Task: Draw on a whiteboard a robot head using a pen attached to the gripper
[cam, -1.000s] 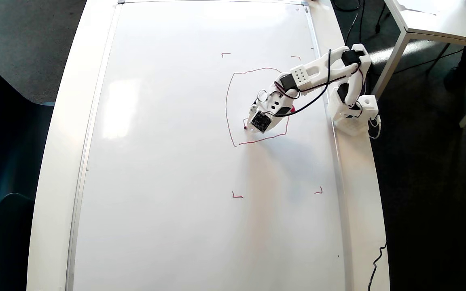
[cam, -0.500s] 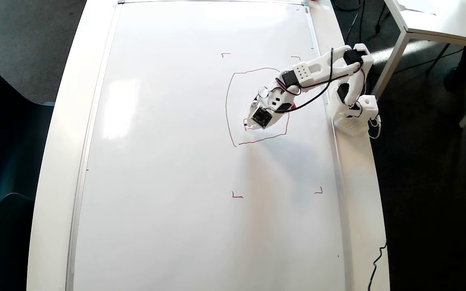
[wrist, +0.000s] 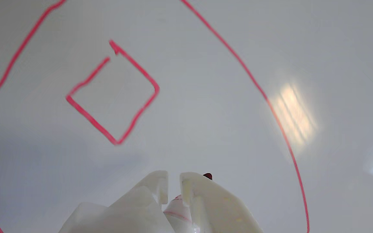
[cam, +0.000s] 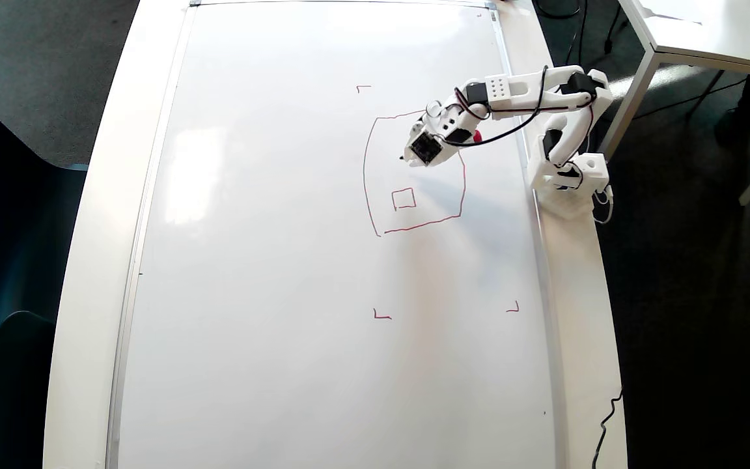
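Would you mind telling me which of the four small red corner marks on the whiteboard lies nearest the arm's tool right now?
In the overhead view it is the upper-left mark, just above the drawn outline; the tool sits near that outline's top. The two lower marks lie far below, and the arm covers the upper-right one.

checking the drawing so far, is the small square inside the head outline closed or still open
Open. In the wrist view the small square has a gap at its top corner, where the two line ends do not meet. The overhead view is too small to confirm.

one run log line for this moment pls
white plastic hand: shut on red-capped white pen | red robot head outline: one small square inside | hand above square
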Controlling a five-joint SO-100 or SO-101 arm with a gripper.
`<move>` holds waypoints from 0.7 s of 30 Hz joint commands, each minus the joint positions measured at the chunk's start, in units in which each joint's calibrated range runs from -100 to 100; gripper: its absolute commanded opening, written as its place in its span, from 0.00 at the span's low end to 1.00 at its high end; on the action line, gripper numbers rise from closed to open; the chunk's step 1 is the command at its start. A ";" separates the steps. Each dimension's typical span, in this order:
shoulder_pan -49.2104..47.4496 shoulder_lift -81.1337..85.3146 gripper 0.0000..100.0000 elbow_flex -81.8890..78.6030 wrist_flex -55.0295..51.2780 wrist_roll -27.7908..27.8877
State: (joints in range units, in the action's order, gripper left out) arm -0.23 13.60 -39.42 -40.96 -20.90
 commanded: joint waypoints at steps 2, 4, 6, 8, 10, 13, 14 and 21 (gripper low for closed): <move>3.65 2.71 0.01 -0.11 0.48 0.74; 5.12 2.38 0.01 -0.11 0.56 0.79; 5.86 2.30 0.01 -0.11 0.56 1.11; 6.45 2.30 0.01 -0.57 1.17 1.81; 7.41 2.30 0.01 -1.29 1.35 2.24; 8.29 1.88 0.01 -1.93 1.35 2.24; 8.37 1.29 0.01 -1.93 1.35 2.24; 8.88 -3.24 0.01 -1.84 4.47 2.24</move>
State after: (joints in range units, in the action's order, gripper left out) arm 8.75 10.89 -41.62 -38.77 -18.89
